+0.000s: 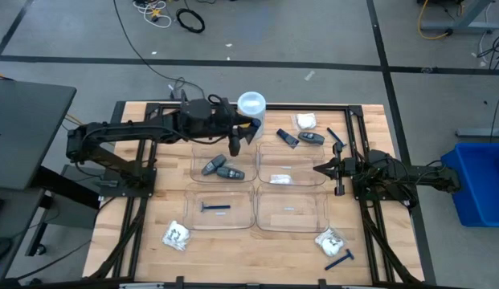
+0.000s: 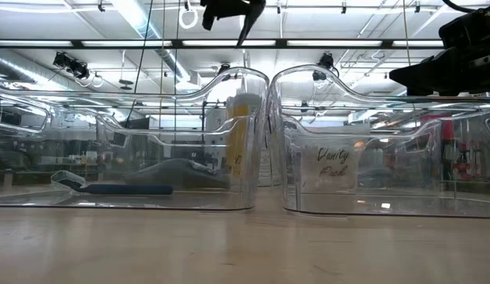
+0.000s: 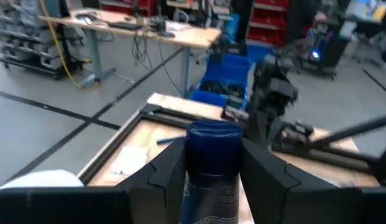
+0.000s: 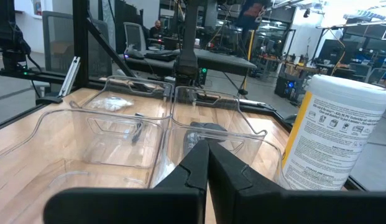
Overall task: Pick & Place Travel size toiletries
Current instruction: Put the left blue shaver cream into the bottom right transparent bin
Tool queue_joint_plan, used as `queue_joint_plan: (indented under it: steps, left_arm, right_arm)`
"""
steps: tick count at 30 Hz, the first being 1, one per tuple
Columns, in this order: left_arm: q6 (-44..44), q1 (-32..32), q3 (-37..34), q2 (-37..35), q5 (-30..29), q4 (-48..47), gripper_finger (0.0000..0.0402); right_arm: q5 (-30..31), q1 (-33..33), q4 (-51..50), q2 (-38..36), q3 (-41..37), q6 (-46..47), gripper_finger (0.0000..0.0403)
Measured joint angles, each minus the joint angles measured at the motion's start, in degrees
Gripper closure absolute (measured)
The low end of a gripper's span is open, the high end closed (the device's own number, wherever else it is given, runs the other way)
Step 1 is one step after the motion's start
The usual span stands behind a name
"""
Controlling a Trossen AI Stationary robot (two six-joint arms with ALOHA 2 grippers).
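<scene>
My left gripper [image 1: 235, 143] hangs over the far left clear tray [image 1: 194, 152], shut on a dark blue flat tube [image 3: 211, 163]. In that tray lie a grey oval stick [image 1: 210, 166] and another dark item [image 1: 231, 172]. The far right tray [image 1: 265, 152] holds a white packet [image 1: 281, 178], and the near left tray holds a blue razor [image 1: 215, 207]. Two more dark tubes [image 1: 286, 137] [image 1: 311, 138] and a white packet [image 1: 305, 121] lie on the wood at the far side. My right gripper [image 1: 317, 168] waits shut at the far right tray's right edge. My left gripper pinches the dark blue tube between its two fingers [image 3: 168, 168], one on each narrow edge. The tube stands upright across the fingers, and its rounded end [image 3: 211, 132] points up. It is lifted clear above the far left tray [image 2: 246, 28].
A tall yellow canister with a white lid [image 1: 251, 104] stands just beyond the far trays, close to my left gripper. White packets [image 1: 177, 235] [image 1: 329, 239] and a blue razor [image 1: 339, 259] lie near the front edge. Another razor [image 1: 336, 136] lies far right.
</scene>
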Motion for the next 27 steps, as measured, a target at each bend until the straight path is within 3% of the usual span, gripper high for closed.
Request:
queue_joint_plan:
  steps: [10,21,27]
  left_arm:
    - [-5.35,-0.11,0.21,2.45,-8.08,10.69,0.0262]
    - [-14.59,-0.11,0.0,6.95,-9.1,16.04,0.0262]
    - [-15.16,-0.09,0.0,7.36,-9.16,16.36,0.0262]
  right_arm:
    - [0.52,0.0,-0.02,0.01,-0.01,-6.24,0.039]
    - [1.54,-0.01,0.0,-0.01,0.01,-6.47,0.039]
    - [1.56,-0.01,0.21,-0.01,-0.01,-6.47,0.039]
